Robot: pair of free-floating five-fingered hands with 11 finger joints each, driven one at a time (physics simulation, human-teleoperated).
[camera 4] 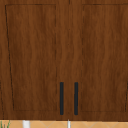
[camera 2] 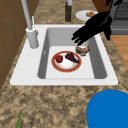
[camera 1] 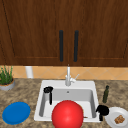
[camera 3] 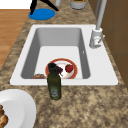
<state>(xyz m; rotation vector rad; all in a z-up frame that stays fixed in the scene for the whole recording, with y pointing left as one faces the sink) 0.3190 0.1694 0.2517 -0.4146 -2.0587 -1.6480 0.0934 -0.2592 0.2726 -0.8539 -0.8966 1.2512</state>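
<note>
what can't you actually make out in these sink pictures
- Front view: a large red round shape covers the white sink's floor, hiding the red-rimmed plate of food.
- Left side view: the black right hand overlaps a small brown round thing, which is too blurred to identify.
- Right side view: the dark green glass bottle hides part of that plate. The black left hand is cut off by the top edge.

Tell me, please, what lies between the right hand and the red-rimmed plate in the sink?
A small brown bun lies there, in the left side view.
</note>
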